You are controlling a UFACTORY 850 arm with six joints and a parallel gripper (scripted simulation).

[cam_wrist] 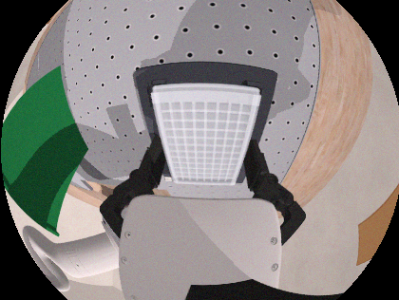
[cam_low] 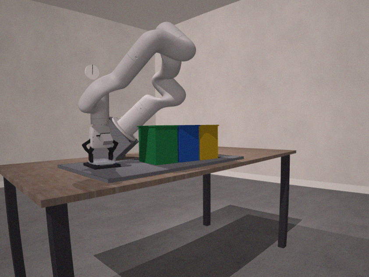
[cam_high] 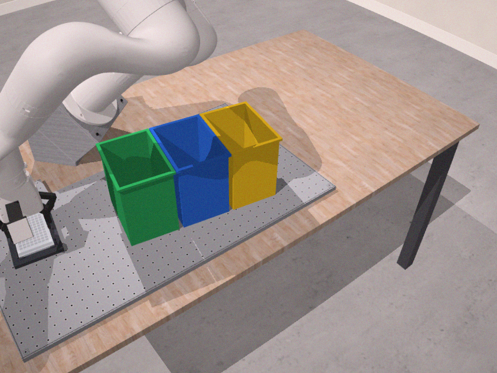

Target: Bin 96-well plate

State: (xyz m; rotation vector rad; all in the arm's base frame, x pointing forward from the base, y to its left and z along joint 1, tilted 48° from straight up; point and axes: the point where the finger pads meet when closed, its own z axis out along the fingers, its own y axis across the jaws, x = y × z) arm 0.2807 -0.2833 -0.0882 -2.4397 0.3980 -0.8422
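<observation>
Over at the nest [cam_high: 20, 258] the tool [cam_wrist: 207, 168] is hanging wide open and holding nothing, its fingers straddling the plate [cam_wrist: 204, 137] across its short width, long axis running straight ahead.

top view looks down from high and far, exterior low side-on, wrist close, straight down; all share the green bin [cam_high: 140, 188].
</observation>
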